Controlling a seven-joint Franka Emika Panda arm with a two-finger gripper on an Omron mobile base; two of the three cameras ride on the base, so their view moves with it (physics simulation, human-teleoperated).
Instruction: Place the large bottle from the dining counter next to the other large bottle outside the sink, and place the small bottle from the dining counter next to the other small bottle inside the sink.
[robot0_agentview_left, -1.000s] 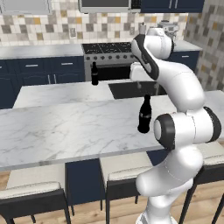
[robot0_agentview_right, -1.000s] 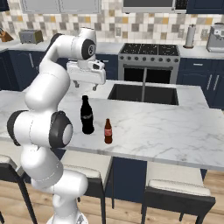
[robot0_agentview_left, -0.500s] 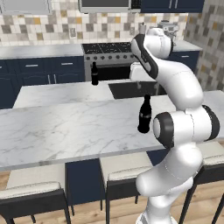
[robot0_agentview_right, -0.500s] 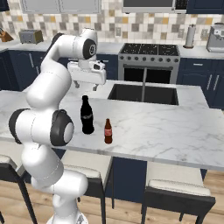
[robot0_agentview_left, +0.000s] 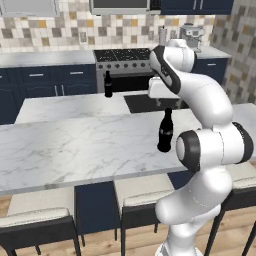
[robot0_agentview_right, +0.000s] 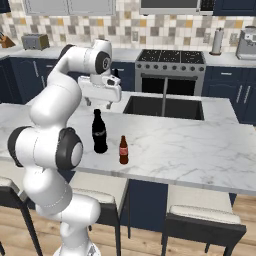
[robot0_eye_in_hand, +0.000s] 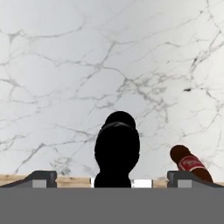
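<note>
Hovering above the dining counter (robot0_agentview_right: 200, 145), the claw (robot0_agentview_right: 101, 104) hangs with its jaws spread wide and nothing between them. Directly under it stands the large bottle (robot0_agentview_right: 99, 131), upright on the marble; in the hand view its dark cap and shoulders (robot0_eye_in_hand: 117, 151) sit between the two finger tips, lined up for a descent. Just beside that bottle, off to one side of the claw and nearer the counter's front edge, stands the small bottle (robot0_agentview_right: 123, 150), also upright, with its red label and base showing at the hand view's lower right (robot0_eye_in_hand: 189, 164).

Beyond the claw, past the far edge of the slab, lies the sink (robot0_agentview_right: 165, 107) with its faucet rising from the middle. Farther off still, on the counter beside the basin, the other large bottle (robot0_agentview_left: 108, 84) waits alone. The other small bottle cannot be made out inside the basin from these angles.

As a judgement from how things lie: neither placement is done. Both bottles are still on the dining slab, untouched. The step in hand looks like the approach to grasp the tall one; after that come its carry to its twin outside the basin, then the whole pick and placement of the short one into the basin.
</note>
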